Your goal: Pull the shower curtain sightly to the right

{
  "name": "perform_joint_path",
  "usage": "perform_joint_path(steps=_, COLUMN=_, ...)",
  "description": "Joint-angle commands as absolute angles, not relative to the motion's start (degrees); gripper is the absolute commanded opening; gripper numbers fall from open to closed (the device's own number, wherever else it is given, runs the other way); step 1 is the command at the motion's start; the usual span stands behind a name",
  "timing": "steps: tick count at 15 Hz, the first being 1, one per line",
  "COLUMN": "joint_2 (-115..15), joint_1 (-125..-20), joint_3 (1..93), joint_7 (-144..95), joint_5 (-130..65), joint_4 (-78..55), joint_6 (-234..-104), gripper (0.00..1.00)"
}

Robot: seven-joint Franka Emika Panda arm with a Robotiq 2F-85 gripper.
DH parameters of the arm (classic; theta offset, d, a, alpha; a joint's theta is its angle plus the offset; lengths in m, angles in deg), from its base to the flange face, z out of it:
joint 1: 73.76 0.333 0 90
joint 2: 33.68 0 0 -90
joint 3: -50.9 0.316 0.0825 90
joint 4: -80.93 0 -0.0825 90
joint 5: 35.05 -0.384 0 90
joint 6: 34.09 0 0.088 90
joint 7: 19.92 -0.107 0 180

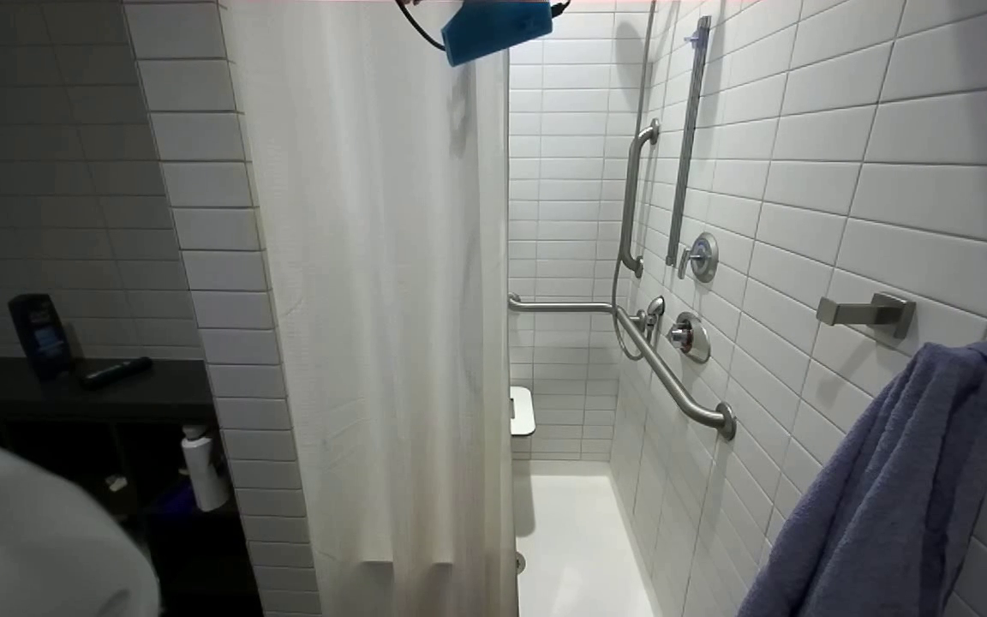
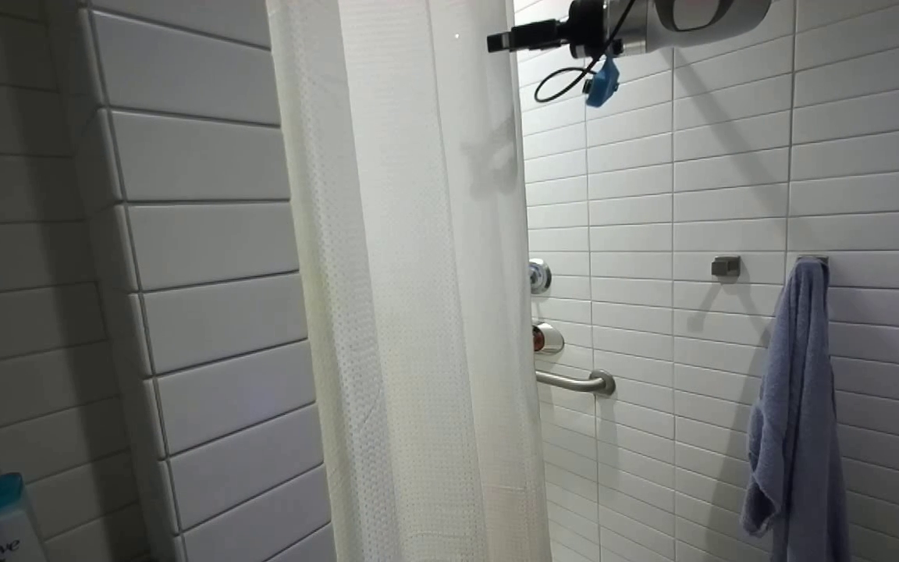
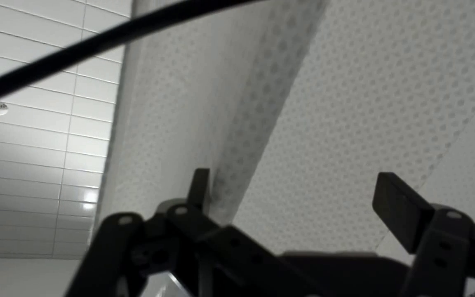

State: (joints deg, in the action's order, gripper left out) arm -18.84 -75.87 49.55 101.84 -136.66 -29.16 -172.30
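Observation:
The shower curtain (image 1: 382,300) is a tall off-white sheet with soft vertical folds. It hangs left of the shower opening in both exterior views (image 2: 418,312). In the wrist view, the dotted curtain fabric (image 3: 344,103) fills the middle and right, with its edge on the left. My gripper (image 3: 294,173) is open, its black fingers wide apart in front of the fabric. Whether a finger touches the fabric cannot be told. In an exterior view, the gripper (image 2: 501,42) is high up, its tips overlapping the curtain's right edge. In the view from farther right, the fingers are out of frame.
Grab bars (image 1: 669,377) and shower knobs (image 1: 690,336) are on the tiled wall. A blue-grey towel (image 1: 896,488) hangs near a wall hook (image 1: 870,314). A tiled wall end (image 1: 228,291) borders the curtain's left side. A dark shelf (image 1: 151,390) with bottles stands left.

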Motion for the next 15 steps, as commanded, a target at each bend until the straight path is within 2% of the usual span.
perform_joint_path(steps=1, joint_2=-16.93, joint_1=-76.22, joint_3=50.19, joint_7=106.88, joint_5=-139.18, joint_4=-31.14, joint_6=-173.03, gripper=1.0)
perform_joint_path(steps=15, joint_2=-18.44, joint_1=-76.63, joint_3=49.94, joint_7=106.62, joint_5=-138.31, joint_4=-30.22, joint_6=-172.11, gripper=1.0)
